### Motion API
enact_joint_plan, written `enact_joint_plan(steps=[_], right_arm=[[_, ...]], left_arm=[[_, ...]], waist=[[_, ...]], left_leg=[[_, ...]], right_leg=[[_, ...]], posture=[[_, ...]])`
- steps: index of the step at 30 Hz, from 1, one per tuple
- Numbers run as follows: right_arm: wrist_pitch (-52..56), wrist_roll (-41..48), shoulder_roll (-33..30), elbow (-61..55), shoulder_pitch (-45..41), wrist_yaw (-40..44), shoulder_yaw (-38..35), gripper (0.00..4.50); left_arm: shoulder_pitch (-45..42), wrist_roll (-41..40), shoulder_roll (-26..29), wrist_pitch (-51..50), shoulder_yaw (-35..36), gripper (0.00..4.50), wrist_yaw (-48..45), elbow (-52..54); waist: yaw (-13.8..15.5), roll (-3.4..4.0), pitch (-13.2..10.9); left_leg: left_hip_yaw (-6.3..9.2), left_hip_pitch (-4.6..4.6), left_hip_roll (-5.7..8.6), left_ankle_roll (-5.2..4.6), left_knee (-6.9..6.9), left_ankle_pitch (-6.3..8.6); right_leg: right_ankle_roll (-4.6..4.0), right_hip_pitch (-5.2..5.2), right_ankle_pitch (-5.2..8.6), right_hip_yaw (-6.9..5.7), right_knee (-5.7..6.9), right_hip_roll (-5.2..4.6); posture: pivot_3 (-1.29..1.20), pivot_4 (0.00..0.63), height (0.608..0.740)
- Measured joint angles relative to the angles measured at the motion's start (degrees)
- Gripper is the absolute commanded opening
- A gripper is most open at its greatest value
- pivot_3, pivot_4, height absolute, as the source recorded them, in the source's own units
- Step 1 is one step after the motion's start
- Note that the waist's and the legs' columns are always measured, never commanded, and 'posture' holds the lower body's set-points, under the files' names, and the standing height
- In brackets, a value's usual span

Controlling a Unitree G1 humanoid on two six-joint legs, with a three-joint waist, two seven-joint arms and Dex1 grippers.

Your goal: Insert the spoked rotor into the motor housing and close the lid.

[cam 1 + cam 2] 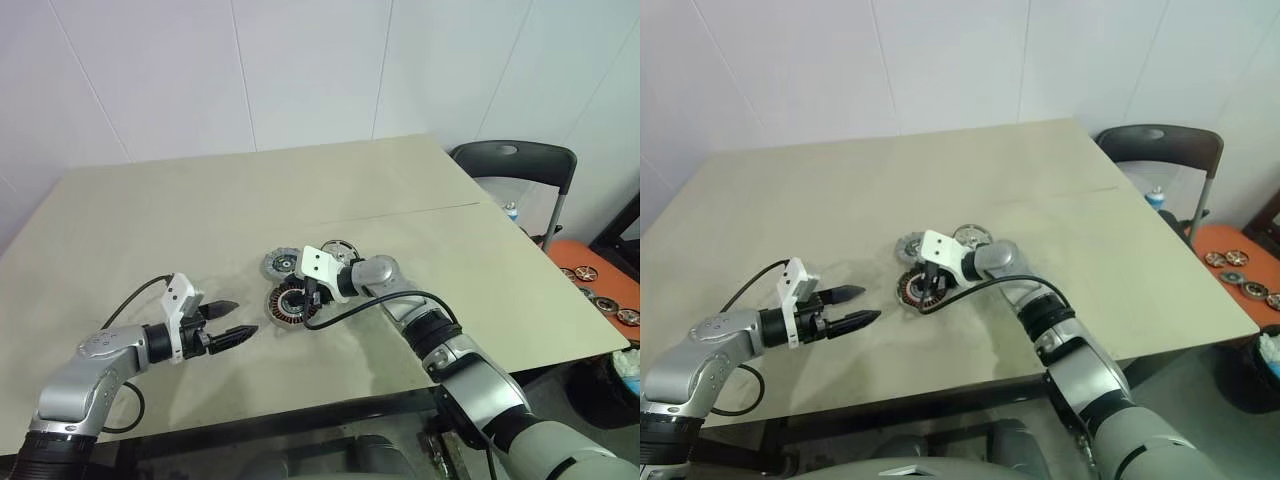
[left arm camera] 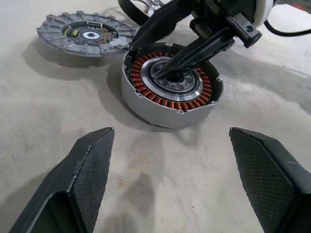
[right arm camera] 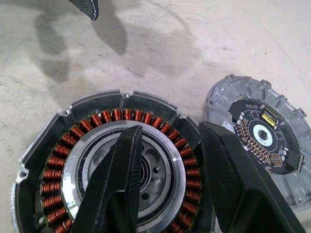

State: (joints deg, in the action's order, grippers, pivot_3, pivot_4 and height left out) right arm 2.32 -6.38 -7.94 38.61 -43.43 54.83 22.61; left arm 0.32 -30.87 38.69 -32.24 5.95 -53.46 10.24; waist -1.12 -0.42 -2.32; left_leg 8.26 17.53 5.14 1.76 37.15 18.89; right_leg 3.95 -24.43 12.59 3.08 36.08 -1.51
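Hovering nearest the table's front edge, the left gripper (image 1: 228, 322) has its two black fingers spread wide apart and empty, pointing toward the motor housing (image 2: 171, 91), which lies a short way ahead of its tips with bare table (image 1: 150, 210) between them.

The motor housing lies flat near the table's middle, copper windings ringing a pale metal centre.

The right gripper (image 1: 931, 279) comes down on the housing from above. Its fingers stand partly apart: one finger (image 3: 119, 184) lies over the pale metal centre, its tip reaching past the hub; the other finger (image 3: 238, 179) lies outside the copper ring, over the housing's rim. Whether they are pinching anything cannot be told.

The lid (image 3: 262, 136) lies flat just beside the housing, on its far side as seen from the left gripper, ribbed rim up with a dark centre; whether the two touch cannot be told.

The spoked rotor (image 1: 340, 249) lies farther back, just behind the right gripper's white mount, partly hidden by it.

A dark chair (image 1: 520, 170) stands past the table's far right corner.
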Motion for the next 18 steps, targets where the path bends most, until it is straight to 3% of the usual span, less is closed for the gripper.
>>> enact_joint_plan(steps=[10, 18], right_arm=[[-0.8, 0.1, 0.1, 0.0, 0.8, -0.4, -0.3, 1.94], [12.9, 9.6, 3.3, -3.0, -0.7, 1.7, -7.8, 1.94]], left_arm=[[0.7, -0.8, 0.0, 0.0, 0.3, 4.03, 0.3, 0.7], [-0.3, -0.9, 0.0, 0.0, 0.2, 4.03, 0.5, 0.6]], waist=[[0.0, -0.02, 0.0], [0.1, 0.01, 0.0]], left_leg=[[-0.01, -0.09, 0.00, 0.00, 0.01, 0.00], [0.00, 0.03, 0.00, 0.00, -0.04, 0.00]], right_leg=[[0.00, 0.10, 0.00, 0.01, 0.01, 0.01], [0.00, -0.02, 0.00, 0.01, -0.02, 0.00]], posture=[[0.00, 0.000, 0.740], [0.00, 0.000, 0.740]])
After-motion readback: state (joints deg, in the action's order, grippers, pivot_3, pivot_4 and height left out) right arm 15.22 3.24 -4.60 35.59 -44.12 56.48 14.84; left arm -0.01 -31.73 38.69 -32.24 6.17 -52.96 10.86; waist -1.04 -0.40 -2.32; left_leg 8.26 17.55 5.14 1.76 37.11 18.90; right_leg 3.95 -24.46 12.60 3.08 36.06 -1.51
